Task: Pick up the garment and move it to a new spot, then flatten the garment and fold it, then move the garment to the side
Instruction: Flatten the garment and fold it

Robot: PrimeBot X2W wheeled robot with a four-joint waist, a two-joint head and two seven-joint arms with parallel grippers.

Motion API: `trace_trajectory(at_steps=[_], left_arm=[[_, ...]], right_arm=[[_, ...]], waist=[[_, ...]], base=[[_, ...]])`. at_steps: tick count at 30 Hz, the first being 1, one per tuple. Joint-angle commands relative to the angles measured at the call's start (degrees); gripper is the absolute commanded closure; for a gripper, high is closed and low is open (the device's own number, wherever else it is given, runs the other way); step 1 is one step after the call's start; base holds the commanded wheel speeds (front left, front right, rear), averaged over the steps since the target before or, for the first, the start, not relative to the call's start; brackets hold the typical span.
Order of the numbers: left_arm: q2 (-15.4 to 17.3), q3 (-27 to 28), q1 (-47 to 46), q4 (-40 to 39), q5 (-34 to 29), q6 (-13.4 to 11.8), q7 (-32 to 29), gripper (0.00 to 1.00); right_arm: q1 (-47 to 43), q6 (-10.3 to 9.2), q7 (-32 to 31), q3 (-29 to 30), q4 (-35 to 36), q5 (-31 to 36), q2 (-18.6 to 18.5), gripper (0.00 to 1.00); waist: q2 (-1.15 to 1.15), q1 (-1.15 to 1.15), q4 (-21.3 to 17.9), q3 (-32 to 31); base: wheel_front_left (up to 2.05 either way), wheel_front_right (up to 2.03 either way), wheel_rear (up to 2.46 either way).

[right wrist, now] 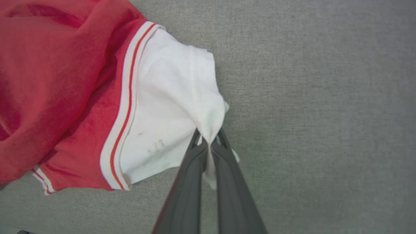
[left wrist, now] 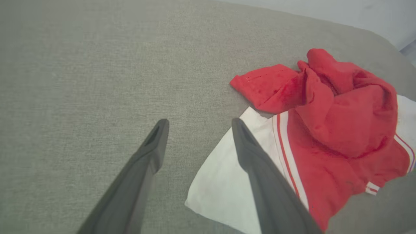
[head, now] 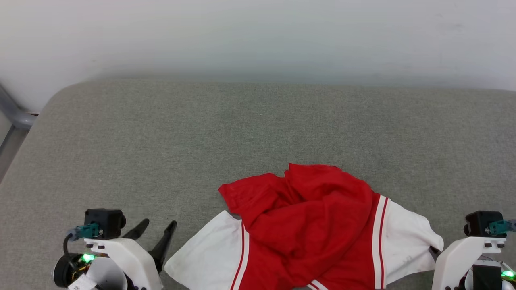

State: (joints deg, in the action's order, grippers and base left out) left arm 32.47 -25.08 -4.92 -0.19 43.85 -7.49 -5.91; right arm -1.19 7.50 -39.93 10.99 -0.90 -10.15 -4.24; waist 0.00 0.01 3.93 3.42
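Note:
The garment (head: 310,225) lies crumpled on the grey cushion near the front edge: a red body bunched up in the middle, with a white sleeve spread out on each side. My right gripper (right wrist: 209,138) is shut on the edge of the right white sleeve (right wrist: 169,107), cloth pinched between its two dark fingers. In the head view that hand's white wrist (head: 463,253) sits beside the sleeve. My left gripper (head: 159,227) stands open just left of the other white sleeve (head: 205,253); its right finger (left wrist: 256,162) overlaps that sleeve's edge in the left wrist view, the garment (left wrist: 338,123) lying beyond.
The grey fabric cushion (head: 258,129) stretches wide behind and to both sides of the shirt. A pale wall (head: 258,36) rises behind it. A grey metal frame bar (head: 12,112) shows past the cushion's rounded far-left corner.

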Motion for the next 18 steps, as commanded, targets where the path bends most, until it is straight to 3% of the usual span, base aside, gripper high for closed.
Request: trace_trajectory(at_steps=[1,9,18], left_arm=[[0.9,-0.6,-0.4,0.7,2.0,0.9,-3.7,0.0],[3.2,-3.7,-0.8,4.8,9.4,3.0,-19.4,0.0],[2.2,-8.0,-1.8,11.3,10.1,5.3,-25.8,0.0]], right_arm=[[0.9,-0.02,0.2,0.0,0.3,0.4,0.3,1.0],[1.7,-0.02,1.0,-1.2,0.1,-0.1,1.1,1.0],[2.0,-0.02,1.5,-1.7,-0.4,-0.5,1.3,1.0]], waist=[[0.0,-0.01,-0.6,0.7],[0.0,-0.01,-2.4,3.2],[0.0,-0.01,-3.5,4.6]], base=[[0.0,0.0,0.0],[0.0,0.0,0.0],[0.0,0.0,0.0]])
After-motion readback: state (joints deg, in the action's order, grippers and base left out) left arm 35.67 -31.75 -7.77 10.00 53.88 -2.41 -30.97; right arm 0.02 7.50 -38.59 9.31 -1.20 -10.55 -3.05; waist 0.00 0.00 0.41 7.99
